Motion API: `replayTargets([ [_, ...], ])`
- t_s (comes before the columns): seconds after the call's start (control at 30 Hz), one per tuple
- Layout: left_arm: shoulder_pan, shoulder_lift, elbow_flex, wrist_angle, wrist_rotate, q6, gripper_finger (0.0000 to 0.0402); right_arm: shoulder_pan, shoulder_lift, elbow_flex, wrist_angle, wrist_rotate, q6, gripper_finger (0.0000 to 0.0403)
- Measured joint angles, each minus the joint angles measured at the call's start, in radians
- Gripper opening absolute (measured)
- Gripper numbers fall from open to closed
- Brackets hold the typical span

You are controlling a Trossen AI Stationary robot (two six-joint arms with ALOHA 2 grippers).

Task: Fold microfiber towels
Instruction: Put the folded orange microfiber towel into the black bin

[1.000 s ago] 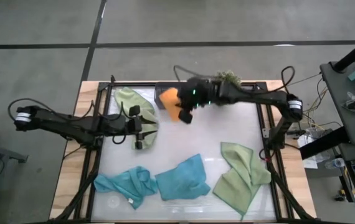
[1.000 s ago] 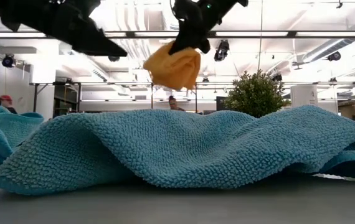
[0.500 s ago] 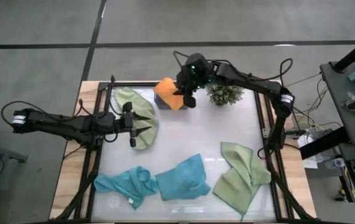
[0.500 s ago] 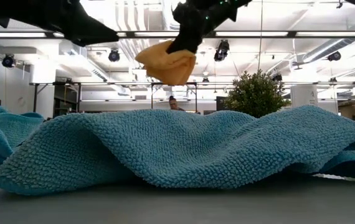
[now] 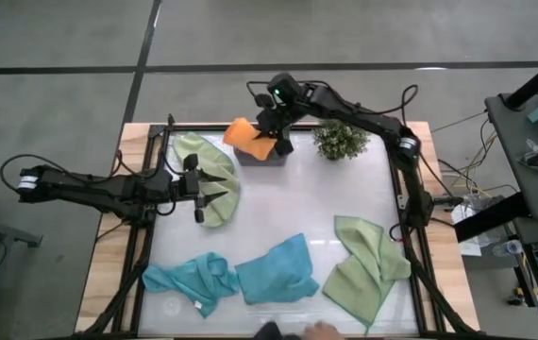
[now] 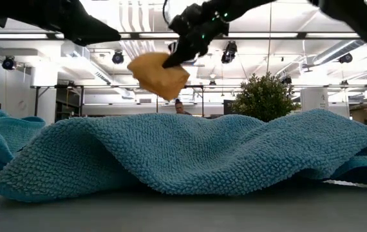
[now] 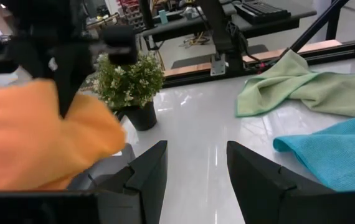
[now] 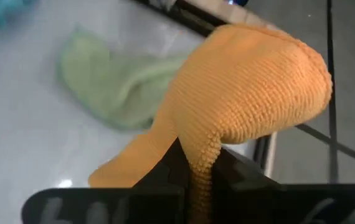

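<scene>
From the left, my left gripper [image 5: 200, 194] hangs open and empty over the sage towel [image 5: 209, 168] near the back-left corner, and that towel, the two teal ones [image 5: 192, 280] [image 5: 277, 270] along the front and the other sage one [image 5: 363, 264] at front right all lie crumpled, so I judge the folding barely begun. My right gripper [image 5: 271, 140] is clamped on the orange towel [image 5: 249, 138], bunched and held off the table over the grey tray [image 5: 267, 158] at the back edge, beside the plant [image 5: 340, 141]. The table [image 5: 297, 203] is bare through the middle, which is my room to spread it; frame rails hem both sides.
</scene>
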Motion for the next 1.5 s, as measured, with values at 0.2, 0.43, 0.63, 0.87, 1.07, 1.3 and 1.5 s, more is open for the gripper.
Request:
replayTargets([
  [0.2, 0.0, 0.004, 0.0, 0.001, 0.0, 0.005, 0.0151, -0.05, 0.153, 0.179, -0.197, 0.0, -0.237, 0.0013],
  [0.43, -0.001, 0.011, 0.0, 0.0, -0.076, 0.022, 0.0151, -0.089, 0.261, 0.236, -0.266, -0.003, -0.3, 0.0013],
  [0.63, 0.0, 0.028, 0.0, 0.009, -0.083, 0.03, 0.0151, -0.099, 0.303, 0.238, -0.261, -0.031, -0.305, 0.0013],
  [0.87, 0.0, 0.059, -0.001, 0.013, -0.101, 0.046, 0.0151, -0.085, 0.339, 0.238, -0.261, -0.027, -0.352, 0.0013],
  [1.07, 0.0, 0.081, -0.001, 0.036, -0.129, 0.051, 0.0151, -0.079, 0.345, 0.238, -0.25, 0.033, -0.351, 0.0013],
  [1.3, 0.0, 0.086, -0.001, 0.036, -0.129, 0.056, 0.0151, -0.069, 0.345, 0.238, -0.252, 0.101, -0.286, 0.0013],
  [1.5, 0.0, 0.087, -0.001, 0.036, -0.129, 0.056, 0.0151, -0.061, 0.345, 0.238, -0.241, 0.134, -0.267, 0.0052],
])
